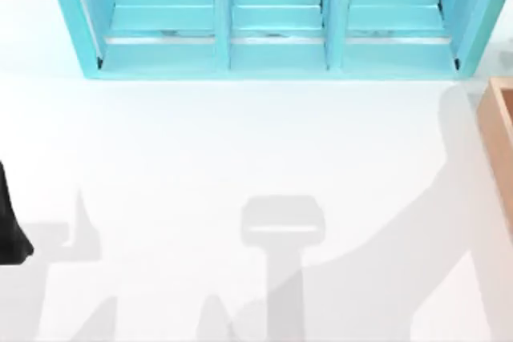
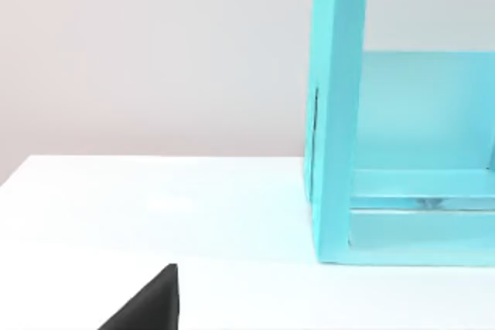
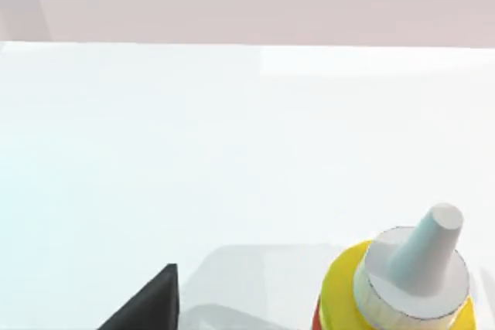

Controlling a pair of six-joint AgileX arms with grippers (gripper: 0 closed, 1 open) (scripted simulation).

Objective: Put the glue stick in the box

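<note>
The glue stick [image 3: 402, 284] has a yellow body and a pale grey cone-shaped cap, and it stands close in front of the right wrist camera over the white table. One dark finger [image 3: 147, 307] of my right gripper shows beside it, a gap apart from it. The box [image 1: 498, 138] is light orange-brown, and only its left wall shows, at the table's right edge. My left arm [image 1: 10, 226] is a dark shape at the table's left edge. One of its fingers [image 2: 147, 307] hangs over bare table.
A large teal shelf unit [image 1: 276, 54] with three compartments runs along the back of the table; its side wall [image 2: 336, 113] stands ahead of the left wrist camera. Arm shadows fall across the white table [image 1: 200, 158] in the middle and at the right.
</note>
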